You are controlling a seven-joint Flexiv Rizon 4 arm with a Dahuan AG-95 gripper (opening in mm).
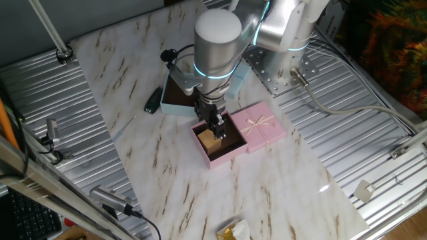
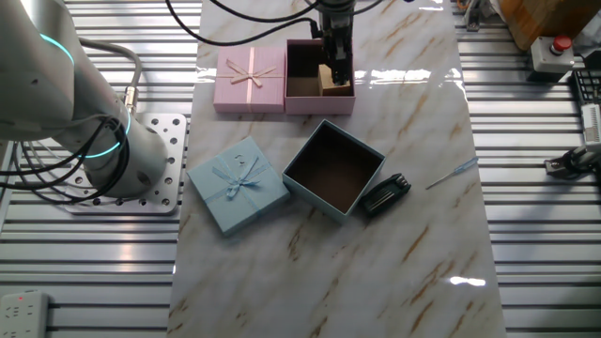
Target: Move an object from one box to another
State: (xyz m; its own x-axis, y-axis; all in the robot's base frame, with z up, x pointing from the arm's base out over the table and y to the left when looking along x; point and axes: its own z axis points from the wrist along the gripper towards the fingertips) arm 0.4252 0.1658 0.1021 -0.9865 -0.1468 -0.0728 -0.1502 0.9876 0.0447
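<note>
The small tan cube [image 1: 211, 142] sits inside the pink box tray [image 1: 212, 160], toward its near side. It also shows in the other fixed view [image 2: 329, 83], in the right part of that tray [image 2: 319, 105]. My gripper [image 1: 216, 127] [image 2: 336, 64] hovers over the pink tray, its dark fingers above the cube. I cannot tell whether the fingers grip the cube. The light blue box tray [image 2: 310, 192] stands open and empty nearby; in one fixed view it [image 1: 175, 101] is partly hidden behind my arm.
The pink lid with a bow [image 1: 261, 127] [image 2: 250, 79] lies against the pink tray. The light blue lid with a bow [image 2: 237, 184] lies beside the blue tray. A flat black item [image 1: 154, 101] [image 2: 385, 194] rests by the blue tray. A thin clear stick [image 2: 451, 174] lies near the table's edge.
</note>
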